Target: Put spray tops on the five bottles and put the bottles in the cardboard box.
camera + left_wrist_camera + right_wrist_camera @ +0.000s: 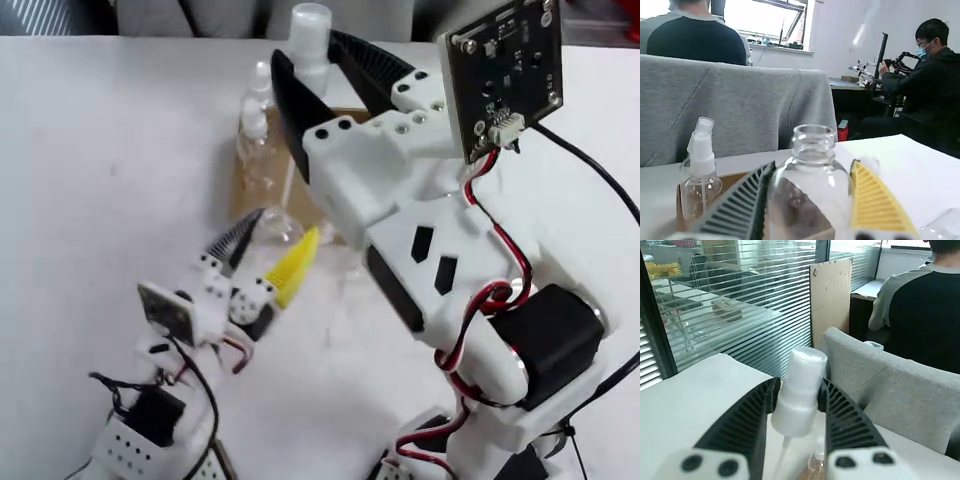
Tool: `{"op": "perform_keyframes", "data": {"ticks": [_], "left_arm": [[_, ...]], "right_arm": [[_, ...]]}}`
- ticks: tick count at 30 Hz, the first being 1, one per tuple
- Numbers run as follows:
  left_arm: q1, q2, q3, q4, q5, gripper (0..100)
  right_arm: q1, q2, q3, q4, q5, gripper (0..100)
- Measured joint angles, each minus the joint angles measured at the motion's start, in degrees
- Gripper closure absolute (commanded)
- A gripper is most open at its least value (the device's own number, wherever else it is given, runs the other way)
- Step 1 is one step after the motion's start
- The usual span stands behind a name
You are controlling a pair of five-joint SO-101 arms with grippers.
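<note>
Clear plastic open-necked bottle (812, 185) sits clamped in the left end effector (280, 232), just beside the brown cardboard box (679, 202) holding capped bottles (701, 180). Right end effector (799, 385) pinches a white spray top (801, 392) above the white bench (100, 150).

1. The left gripper (813, 170) grips a clear uncapped bottle (812, 147), with its dark ribbed finger (747, 205) on one side and its yellow finger (872, 205) on the other.
2. Behind the uncapped bottle sits a cardboard box (735, 179).
3. A spray-topped bottle (701, 185) stands in that box, beyond the dark finger.
4. Grey cloth (740, 110) hangs further back.
</note>
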Motion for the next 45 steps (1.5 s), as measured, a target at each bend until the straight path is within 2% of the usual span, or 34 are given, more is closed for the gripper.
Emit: {"op": "perform_keyframes", "data": {"ticks": [6,14,26,45], "left_arm": [[0.4,0.0,0.0,0.0,-3.1,98],[0.4,0.0,0.0,2.4,-3.1,98],[0.1,0.0,0.0,2.4,-3.1,98],[0.0,0.0,0.0,2.4,-3.1,98]], "right_arm": [[0.0,3.6,0.0,0.0,0.0,98.2],[0.0,4.4,0.0,0.0,0.0,98.2],[0.0,4.4,5.8,2.0,0.0,98.2],[0.0,4.4,6.4,2.0,0.0,98.2]]}}
